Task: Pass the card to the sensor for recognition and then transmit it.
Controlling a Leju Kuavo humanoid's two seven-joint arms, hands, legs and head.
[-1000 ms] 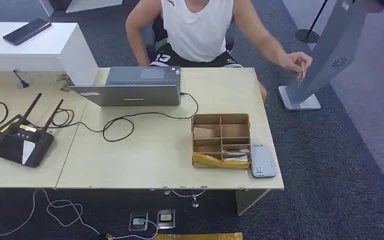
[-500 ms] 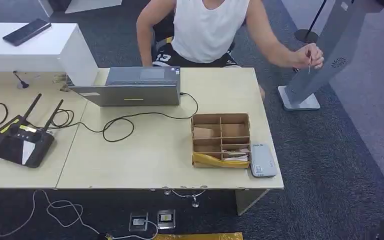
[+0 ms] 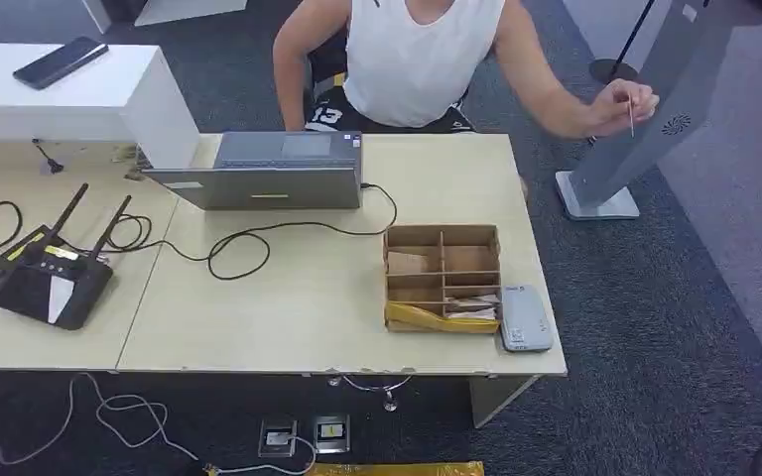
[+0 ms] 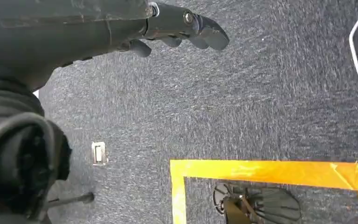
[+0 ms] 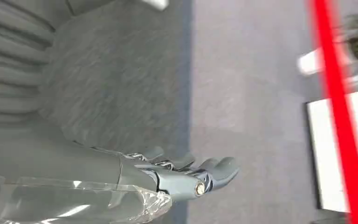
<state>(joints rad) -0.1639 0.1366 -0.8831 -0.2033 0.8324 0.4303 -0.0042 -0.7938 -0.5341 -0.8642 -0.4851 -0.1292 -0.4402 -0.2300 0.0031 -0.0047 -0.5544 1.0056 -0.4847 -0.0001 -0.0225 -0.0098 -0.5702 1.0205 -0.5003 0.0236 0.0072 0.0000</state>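
Card sits pinched in a person's hand, held out beyond the far right corner of the table, just in front of a slanted grey stand that rises from a flat base on the carpet. It shows edge-on as a thin pale sliver hanging down from the fingers, so its face and print cannot be read. From the head view the person is across the table in a white sleeveless top, arm stretched toward the stand.

On the table that same view shows a grey laptop with a black cable looping from it, a cardboard tray with dividers (some papers in its near compartments and yellow tape along its near wall), and a pale reader touching the tray's right side at the table's near right corner. A black router with two antennas lies on the adjoining table to the left, and a phone rests on a white counter beyond.

The wrist views look at carpet instead. The left hand hangs over dark carpet near yellow floor tape, fingers loosely apart and holding nothing. The right hand hangs over grey carpet beside a blurred red stripe, fingers extended and slightly spread, also holding nothing.
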